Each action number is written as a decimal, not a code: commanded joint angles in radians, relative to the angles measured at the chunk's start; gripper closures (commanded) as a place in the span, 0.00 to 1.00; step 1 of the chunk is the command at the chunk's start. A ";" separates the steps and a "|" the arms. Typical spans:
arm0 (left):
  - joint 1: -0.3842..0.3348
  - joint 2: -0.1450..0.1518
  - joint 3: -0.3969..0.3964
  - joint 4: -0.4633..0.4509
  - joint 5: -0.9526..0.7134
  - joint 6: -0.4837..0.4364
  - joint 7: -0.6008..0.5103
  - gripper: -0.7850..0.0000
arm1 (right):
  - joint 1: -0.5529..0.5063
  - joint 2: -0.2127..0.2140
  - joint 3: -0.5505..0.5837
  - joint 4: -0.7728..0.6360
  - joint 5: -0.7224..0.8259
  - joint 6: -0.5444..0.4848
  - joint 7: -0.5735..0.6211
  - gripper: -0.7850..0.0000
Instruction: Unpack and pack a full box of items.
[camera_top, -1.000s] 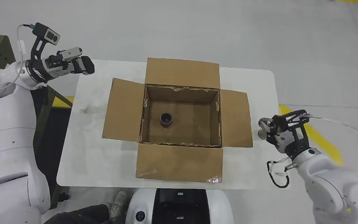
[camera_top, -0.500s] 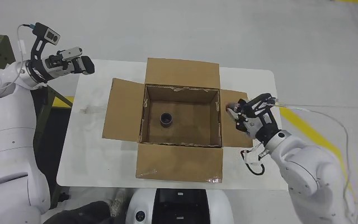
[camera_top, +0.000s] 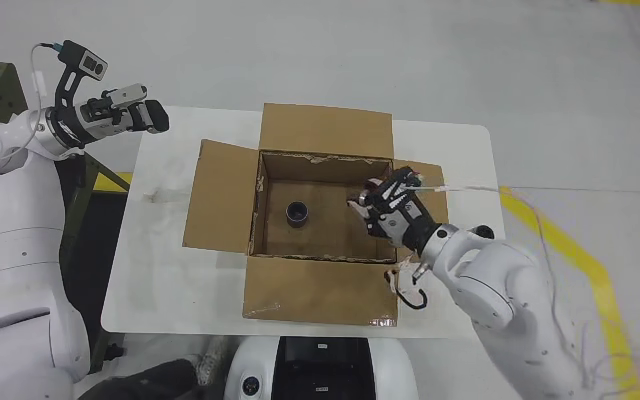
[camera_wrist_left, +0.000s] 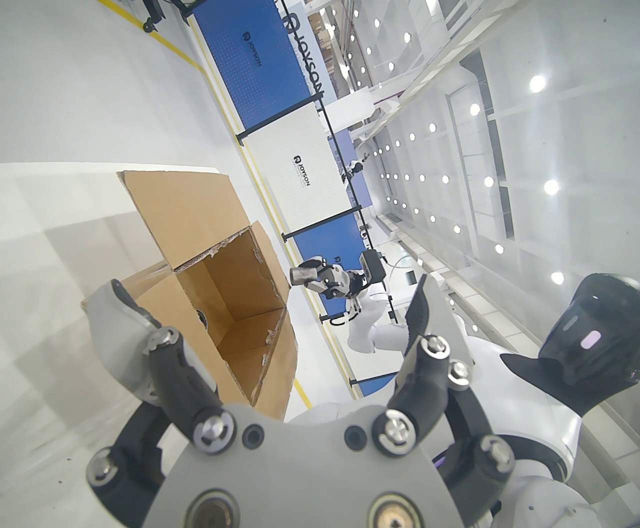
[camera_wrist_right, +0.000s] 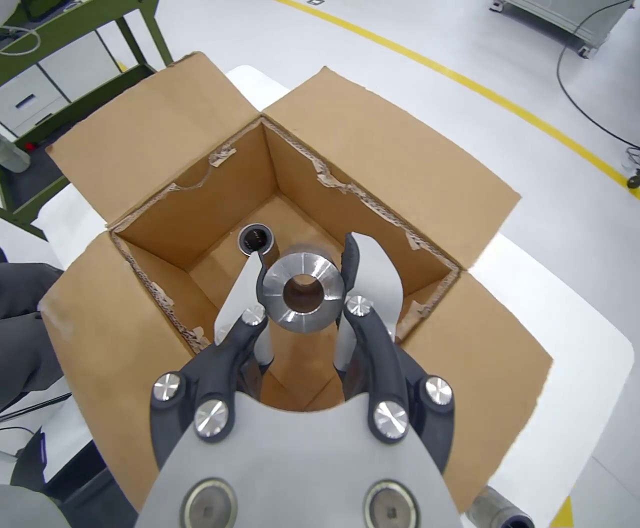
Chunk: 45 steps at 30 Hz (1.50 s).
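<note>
Metal sleeve (camera_wrist_right: 304, 295) held over open box (camera_wrist_right: 320, 165)
Right pincer (camera_wrist_right: 305, 270), closed on the sleeve, sits frame-centre above the box opening; sleeve's axis points down inside

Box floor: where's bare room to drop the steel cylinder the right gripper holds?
Bare floor of the brown cardboard box runs from the small dark metal sleeve to the wall on the right arm's side, below the right gripper holding the hollow steel cylinder. Tight only around the sleeve, nearer the opposite wall.
</note>
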 joint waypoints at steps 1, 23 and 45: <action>0.000 0.000 0.000 0.000 0.000 0.000 0.000 0.00 | 0.018 -0.004 -0.028 0.021 0.009 -0.001 -0.005 1.00; 0.000 0.000 0.000 0.000 0.000 0.000 0.000 0.00 | 0.230 -0.064 -0.251 0.341 0.034 0.071 0.011 1.00; 0.000 0.000 0.000 0.000 0.000 0.000 0.000 0.00 | 0.413 -0.148 -0.394 0.658 0.098 0.139 0.046 1.00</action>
